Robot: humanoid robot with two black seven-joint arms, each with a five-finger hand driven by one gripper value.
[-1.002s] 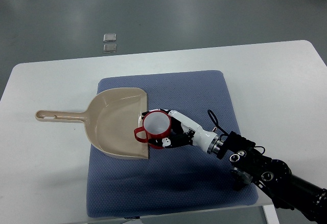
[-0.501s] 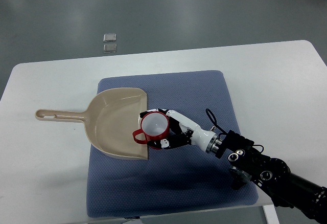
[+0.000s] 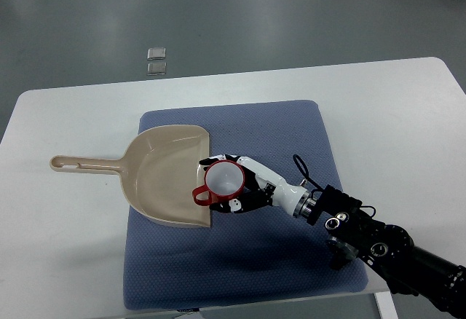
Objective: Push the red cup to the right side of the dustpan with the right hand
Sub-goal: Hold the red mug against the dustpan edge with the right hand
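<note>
A red cup point(image 3: 223, 180) with a white inside stands upright at the right lip of the beige dustpan point(image 3: 164, 173), its handle pointing left over the pan's edge. My right hand point(image 3: 244, 188) reaches in from the lower right and its fingers curl around the cup's right and near sides, touching it. The dustpan lies flat on the blue mat point(image 3: 291, 144) with its long handle point(image 3: 84, 164) pointing left. The left arm does not show.
The mat lies on a white table point(image 3: 393, 115). My right forearm point(image 3: 378, 250) crosses the mat's lower right corner. Two small grey squares point(image 3: 156, 60) lie on the floor beyond the table's far edge.
The cup and my hand shifted slightly, a few pixels left and then back right; the handle sits a little lower. The dustpan has not moved.
</note>
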